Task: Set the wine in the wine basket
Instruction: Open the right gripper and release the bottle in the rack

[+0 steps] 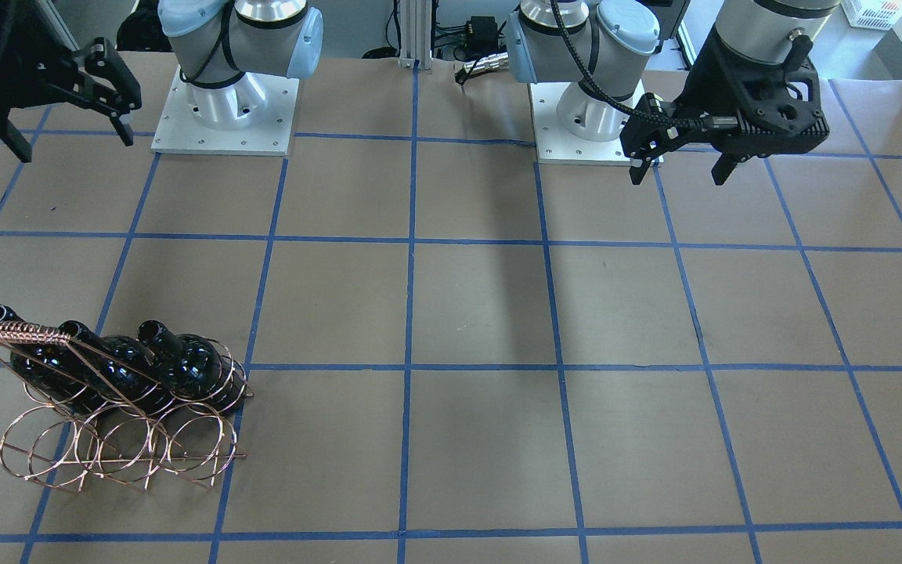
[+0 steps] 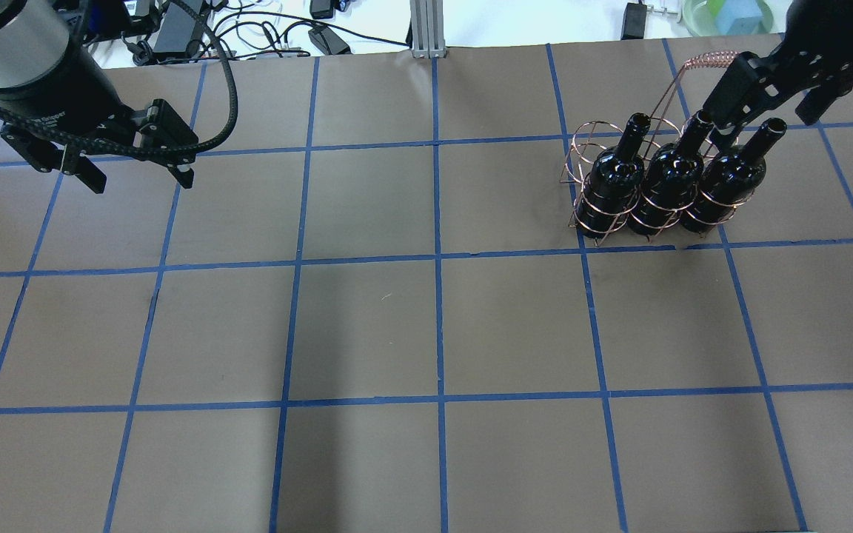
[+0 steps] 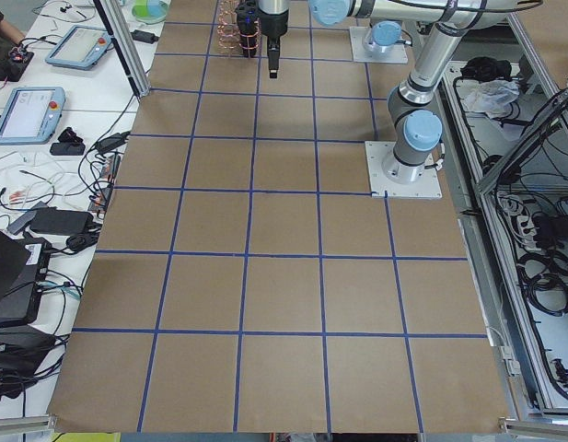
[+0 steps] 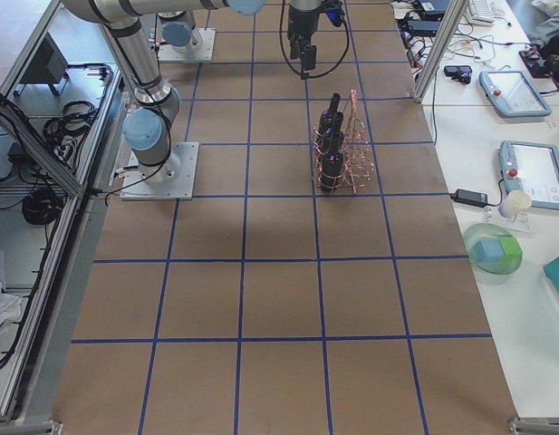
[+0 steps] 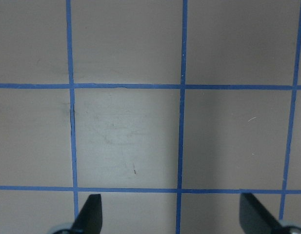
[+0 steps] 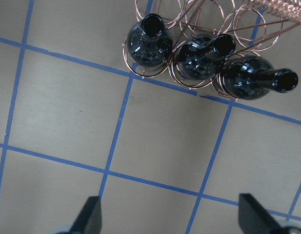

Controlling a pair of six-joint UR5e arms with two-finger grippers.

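Three glossy black wine bottles (image 2: pixel 611 178) (image 2: pixel 667 174) (image 2: pixel 726 174) stand upright side by side in the copper wire wine basket (image 2: pixel 582 141) at the far right of the table. They also show in the front view (image 1: pixel 118 364) and the right wrist view (image 6: pixel 204 58). The basket's other rings (image 1: pixel 114 446) are empty. My right gripper (image 2: pixel 767 122) hangs above and just behind the bottles, open and empty (image 6: pixel 172 214). My left gripper (image 2: pixel 141 183) is open and empty over bare table at the far left (image 5: pixel 172 214).
The table is brown paper with a blue tape grid. The two arm bases (image 1: pixel 224 102) (image 1: pixel 592 110) stand at the robot's edge. Cables (image 2: pixel 249 29), an aluminium post (image 2: pixel 426 29) and a green bowl (image 2: pixel 726 15) lie beyond the far edge.
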